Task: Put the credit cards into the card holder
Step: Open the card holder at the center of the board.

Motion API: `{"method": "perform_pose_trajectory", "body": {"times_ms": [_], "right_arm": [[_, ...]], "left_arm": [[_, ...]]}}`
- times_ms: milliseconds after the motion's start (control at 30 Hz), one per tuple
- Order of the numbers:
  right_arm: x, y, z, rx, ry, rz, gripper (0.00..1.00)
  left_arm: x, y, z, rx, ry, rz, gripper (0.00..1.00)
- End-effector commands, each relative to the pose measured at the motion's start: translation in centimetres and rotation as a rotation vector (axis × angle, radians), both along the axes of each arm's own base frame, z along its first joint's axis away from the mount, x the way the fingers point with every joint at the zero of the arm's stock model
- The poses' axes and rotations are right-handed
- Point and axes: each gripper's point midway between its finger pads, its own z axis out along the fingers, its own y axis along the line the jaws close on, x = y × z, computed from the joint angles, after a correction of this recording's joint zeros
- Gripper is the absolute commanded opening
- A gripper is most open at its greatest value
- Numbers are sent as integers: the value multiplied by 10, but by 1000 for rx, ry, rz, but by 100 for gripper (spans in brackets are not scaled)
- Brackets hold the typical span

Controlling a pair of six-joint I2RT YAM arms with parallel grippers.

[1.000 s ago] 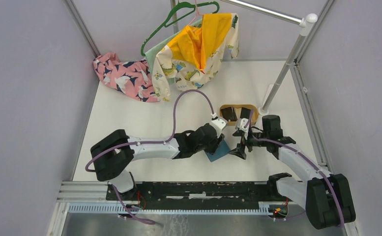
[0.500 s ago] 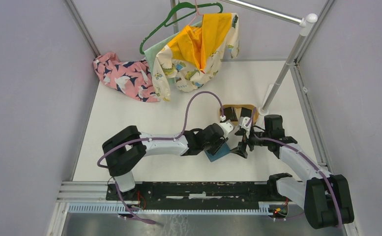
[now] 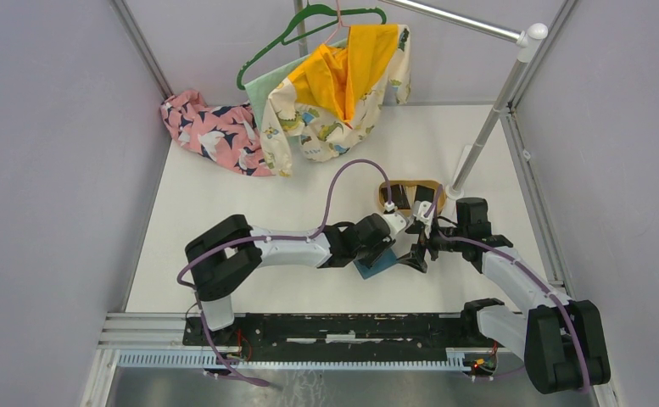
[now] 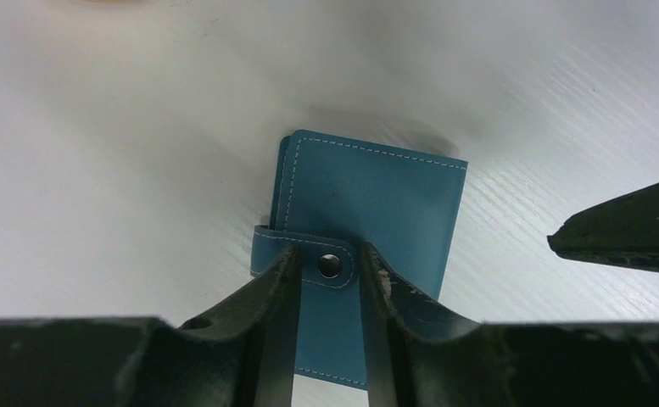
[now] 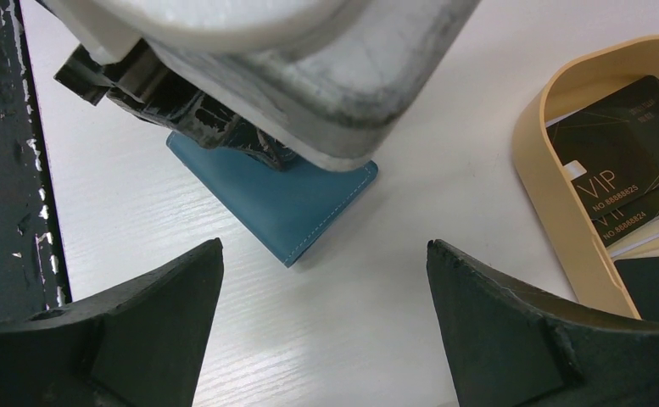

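Left gripper (image 4: 326, 254) straddles snap (image 4: 330, 266) on card holder (image 4: 376, 191), hidden overhead.

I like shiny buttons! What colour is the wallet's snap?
Silver snap on the teal-blue leather wallet; clearest in left wrist view.

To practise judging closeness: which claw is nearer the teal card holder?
Left. The left claw is at the card holder, fingers flanking its snap; the right claw hangs open beside it, apart.

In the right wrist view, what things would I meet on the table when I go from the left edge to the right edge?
black rail → teal card holder → rim of the tan tray → black VIP credit cards lying inside that tray
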Motion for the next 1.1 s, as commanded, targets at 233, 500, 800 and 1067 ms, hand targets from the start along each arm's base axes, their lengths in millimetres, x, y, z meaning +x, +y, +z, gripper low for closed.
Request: {"method": "perform_pose_trajectory", "body": {"times_ms": [233, 500, 800, 1067], "right_arm": [[11, 2, 15, 19, -38, 2, 94], [4, 5, 15, 27, -59, 50, 93], [-43, 18, 9, 48, -331, 363, 95], [-41, 16, -6, -43, -343, 381, 93]], "left_arm": [[0, 23, -25, 83, 5, 12, 7], [7, 22, -8, -26, 60, 89, 2], [-8, 2, 44, -318, 200, 48, 2], [-22, -1, 78, -566, 357, 22, 2]]}}
